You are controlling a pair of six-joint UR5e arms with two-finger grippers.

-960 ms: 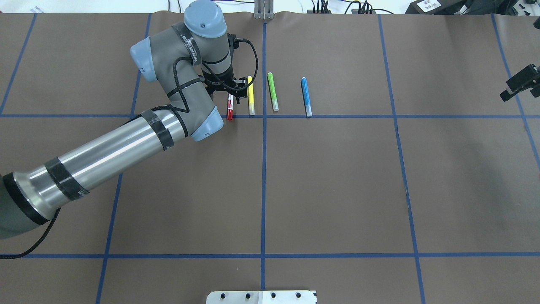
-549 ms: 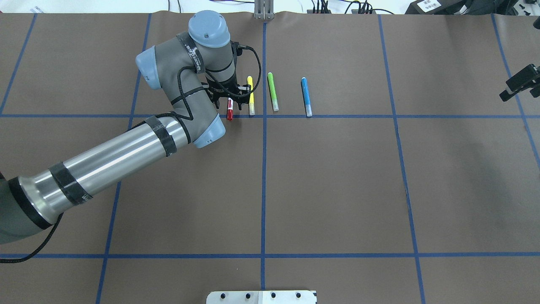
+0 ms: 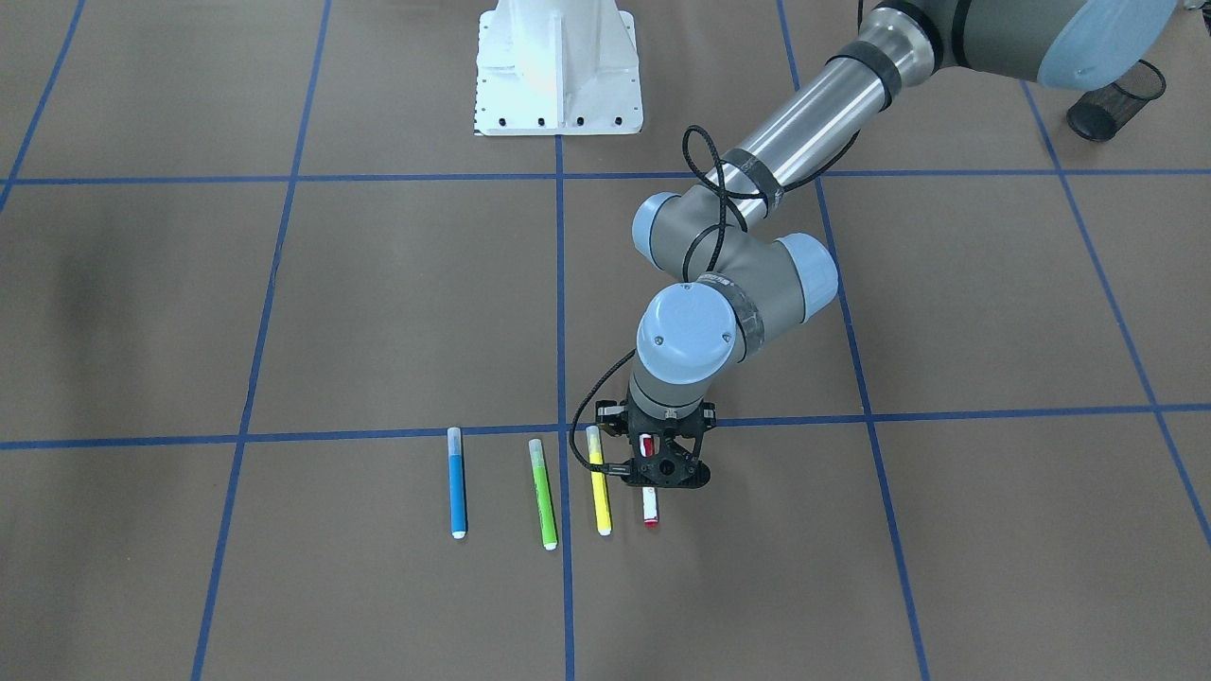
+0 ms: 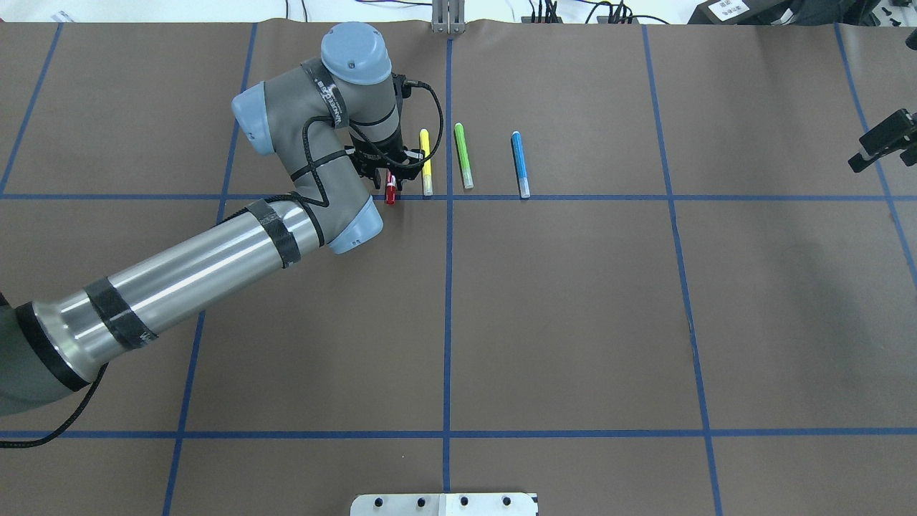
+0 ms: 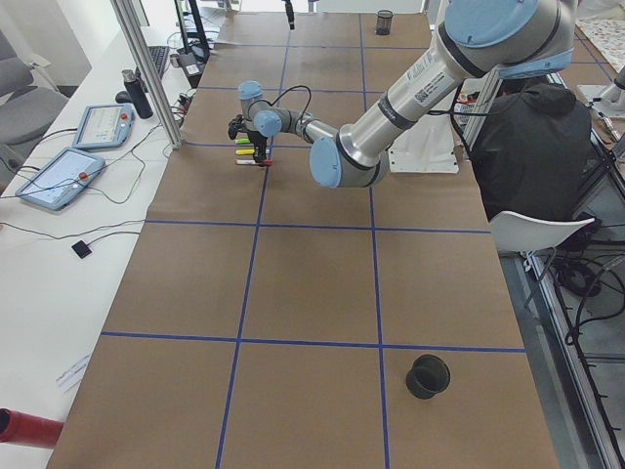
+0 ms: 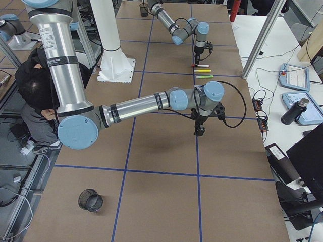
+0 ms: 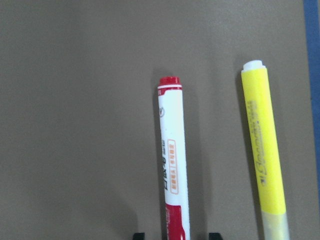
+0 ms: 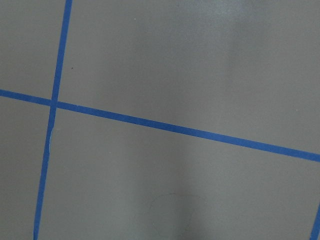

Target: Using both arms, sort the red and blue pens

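The red pen (image 7: 172, 165), white-barrelled with red ends, lies on the brown mat left of centre; only its red cap (image 4: 390, 193) shows past the wrist from overhead. My left gripper (image 4: 390, 175) hangs low right over it, open, and the wrist view shows a fingertip on each side of the barrel without touching. The blue pen (image 4: 520, 165) lies untouched to the right, beyond the other markers. My right gripper (image 4: 885, 140) hovers far off at the mat's right edge. It is wide open. Its wrist view holds only mat and blue tape.
A yellow marker (image 4: 426, 163) lies right beside the red pen, close to my left gripper. A green marker (image 4: 463, 156) lies between the yellow one and the blue pen. A black mesh cup (image 3: 1116, 95) stands near the robot's left side, another (image 6: 91, 200) near its right.
My left wrist has shifted slightly right and come down over the red pen, so less of its white barrel shows from overhead. The right arm and the pens have not moved.
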